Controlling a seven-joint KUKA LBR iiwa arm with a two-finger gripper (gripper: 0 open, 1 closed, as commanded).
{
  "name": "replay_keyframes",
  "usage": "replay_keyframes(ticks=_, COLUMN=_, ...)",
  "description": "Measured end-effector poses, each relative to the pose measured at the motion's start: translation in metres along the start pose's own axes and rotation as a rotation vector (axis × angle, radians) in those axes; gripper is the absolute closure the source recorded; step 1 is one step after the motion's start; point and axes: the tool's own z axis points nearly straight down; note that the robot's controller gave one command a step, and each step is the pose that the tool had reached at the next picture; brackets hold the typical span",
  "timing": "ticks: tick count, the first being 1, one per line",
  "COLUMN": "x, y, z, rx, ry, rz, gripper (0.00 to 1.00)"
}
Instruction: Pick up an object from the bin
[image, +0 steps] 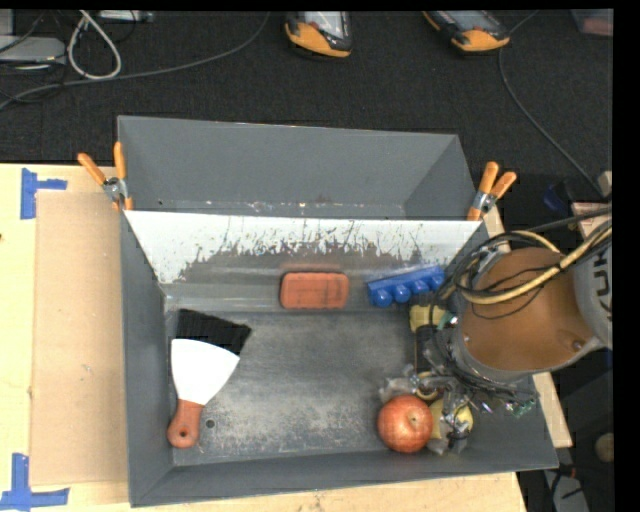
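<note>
Gripper (441, 397), camera view: set low in the near right corner of the grey bin (300, 170), beneath the arm's orange-brown wrist cover (520, 315) and a tangle of cables (497, 262). Whether it is open or closed cannot be told, since its working end is hidden under wrist and wiring. Nearest item: red apple (404, 425), round, with a paler yellowish patch, lying on the bin floor close to the near wall, just beside the gripper on the view's left. Contact between the two cannot be made out, and nothing shows it gripped. Other contents, all but the first well apart from the gripper: blue studded brick (405, 287), close to the gripper, against the foot of the far slope; orange-brown oblong block (314, 290) to its left on the same line; brush (203, 370) with black bristles, white body and orange handle, lying at the left of the floor. Judged status: pick not yet made, and the apple is the likely candidate by nearness alone. Judged hazards: the apple, being round and smooth, may roll off along the floor if nudged off-centre, or squirt out of a two-point grip. The corner leaves little room, so the gripper may strike the bin's near or right wall. Loose cables may catch on the rim.
</note>
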Motion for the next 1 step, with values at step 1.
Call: replay_keyframes(ticks=1, x=-0.0038, y=-0.0051, z=0.0443, rx=0.017, ry=-0.023, rz=0.130, gripper=0.00)
